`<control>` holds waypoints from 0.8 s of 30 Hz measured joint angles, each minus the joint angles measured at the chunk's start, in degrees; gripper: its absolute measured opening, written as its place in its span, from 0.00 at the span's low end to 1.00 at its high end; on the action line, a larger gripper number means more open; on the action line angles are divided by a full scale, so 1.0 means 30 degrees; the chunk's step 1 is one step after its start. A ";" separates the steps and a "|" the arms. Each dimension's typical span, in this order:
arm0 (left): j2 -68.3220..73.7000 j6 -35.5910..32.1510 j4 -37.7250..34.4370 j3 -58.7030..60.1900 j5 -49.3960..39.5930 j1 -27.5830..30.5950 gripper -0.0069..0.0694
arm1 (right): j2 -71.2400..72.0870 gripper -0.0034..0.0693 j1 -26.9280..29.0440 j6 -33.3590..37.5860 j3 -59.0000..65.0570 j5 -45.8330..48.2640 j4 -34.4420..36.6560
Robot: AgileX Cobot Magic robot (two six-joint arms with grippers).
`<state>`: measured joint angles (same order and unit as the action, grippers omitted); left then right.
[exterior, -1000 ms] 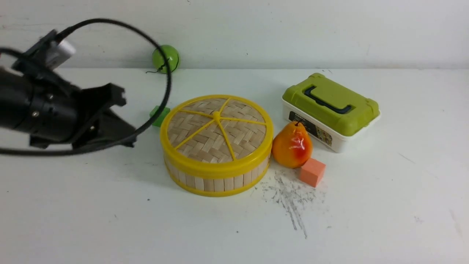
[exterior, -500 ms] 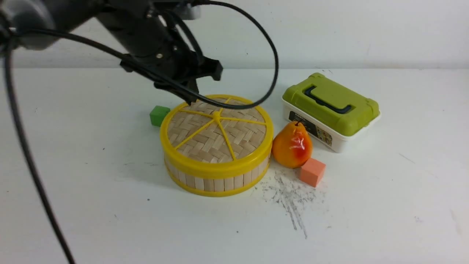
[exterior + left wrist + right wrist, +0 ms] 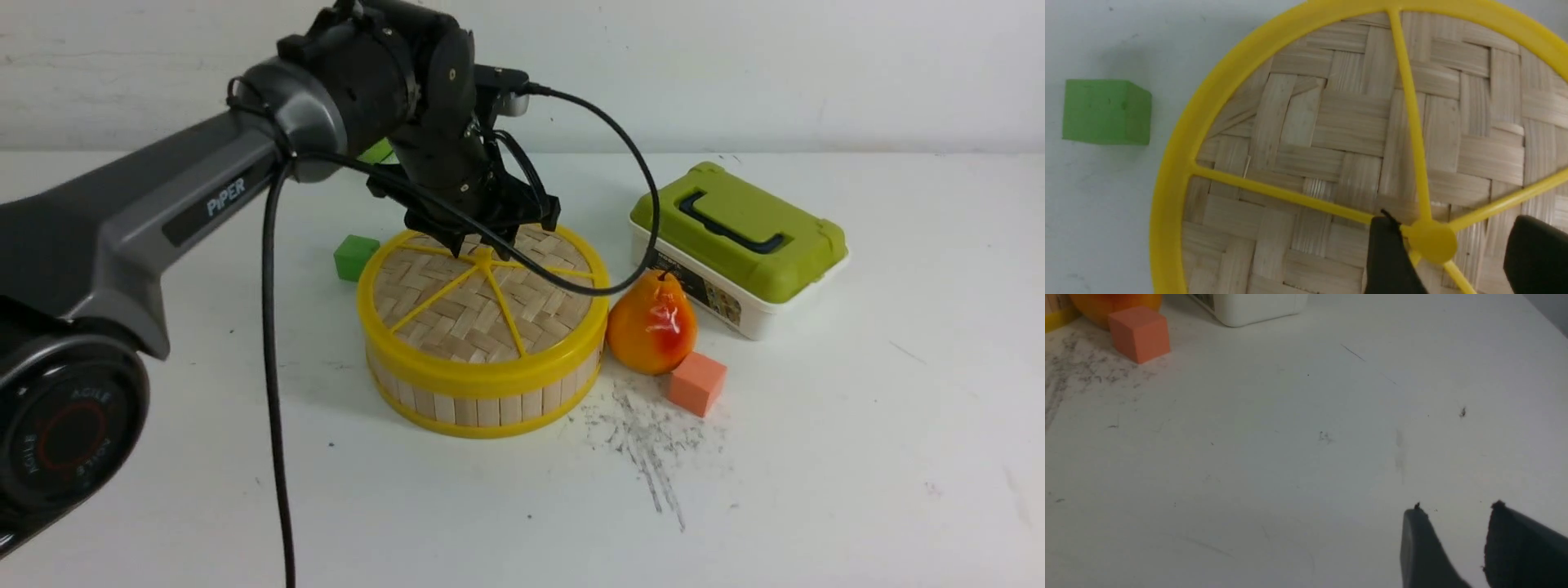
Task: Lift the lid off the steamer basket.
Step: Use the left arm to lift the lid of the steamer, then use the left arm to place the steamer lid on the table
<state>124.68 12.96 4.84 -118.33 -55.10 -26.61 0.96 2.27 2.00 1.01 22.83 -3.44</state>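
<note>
"PIPER" reads along the left arm (image 3: 212,200), "AGILE" round its joint! It has swung in over the lid (image 3: 457,327), angled down, left gripper (image 3: 1447,245) spread around the hub (image 3: 1433,241), gripping nothing. The lid sits on the basket (image 3: 478,411), beside the pear (image 3: 651,322). Right gripper (image 3: 1457,535): parted, empty.

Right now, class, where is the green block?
In the front view, the green block sits on the table just beyond the steamer basket's left side, close to the lid's yellow rim and well away from the pear.
</note>
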 joint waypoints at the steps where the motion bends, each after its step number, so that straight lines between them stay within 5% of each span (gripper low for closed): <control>1: 0.0060 0.0322 0.0049 -0.0008 0.0070 0.0000 0.58 | 0.0000 0.38 0.0000 0.0000 0.0000 0.0000 0.0000; 6: 0.0385 0.0720 0.0189 -0.0091 0.0165 0.0000 0.49 | 0.0000 0.38 0.0000 0.0000 0.0000 0.0000 0.0000; 13: 0.0714 0.0765 0.0279 -0.0198 0.0255 0.0000 0.23 | 0.0000 0.38 0.0000 0.0000 0.0000 0.0000 0.0000; 24: -0.2563 0.0788 0.1745 -0.0042 0.0918 0.0000 0.24 | 0.0000 0.38 0.0000 0.0000 0.0000 0.0000 0.0000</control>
<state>116.99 15.32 10.08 -118.46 -52.35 -26.61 0.96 2.27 2.00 1.01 22.83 -3.44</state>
